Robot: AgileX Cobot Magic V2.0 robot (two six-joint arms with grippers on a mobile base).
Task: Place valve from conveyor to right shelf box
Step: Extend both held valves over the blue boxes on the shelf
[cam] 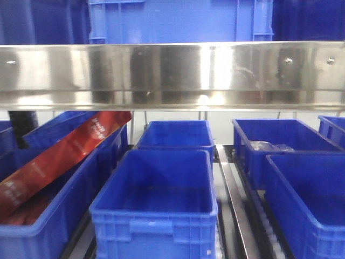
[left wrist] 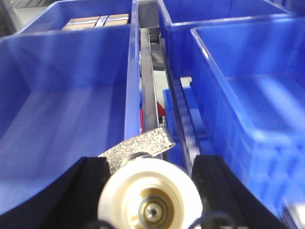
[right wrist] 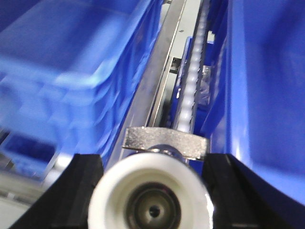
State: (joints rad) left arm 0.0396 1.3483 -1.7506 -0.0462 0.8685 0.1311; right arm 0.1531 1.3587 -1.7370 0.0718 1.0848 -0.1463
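Observation:
In the left wrist view, a valve [left wrist: 150, 193] with a round whitish base and a silver handle [left wrist: 138, 148] fills the gap between the black fingers [left wrist: 90, 191]; my left gripper [left wrist: 152, 160] is shut on it. It hangs over the gap between two blue shelf boxes [left wrist: 248, 95]. The right wrist view shows a second valve [right wrist: 150, 195] with a silver handle [right wrist: 166, 142], and my right gripper [right wrist: 153, 157] is shut on it, beside a blue box wall [right wrist: 267, 95] to its right. The conveyor is out of view. Neither gripper shows in the front view.
Rows of blue boxes [cam: 161, 205] sit on roller rails [cam: 237, 199] under a steel shelf beam [cam: 172, 75]. A red packet [cam: 64, 156] leans in the left box. Clear plastic [cam: 267, 145] lies in the right back box [cam: 280, 143]. A cardboard item [left wrist: 97, 21] lies in a far box.

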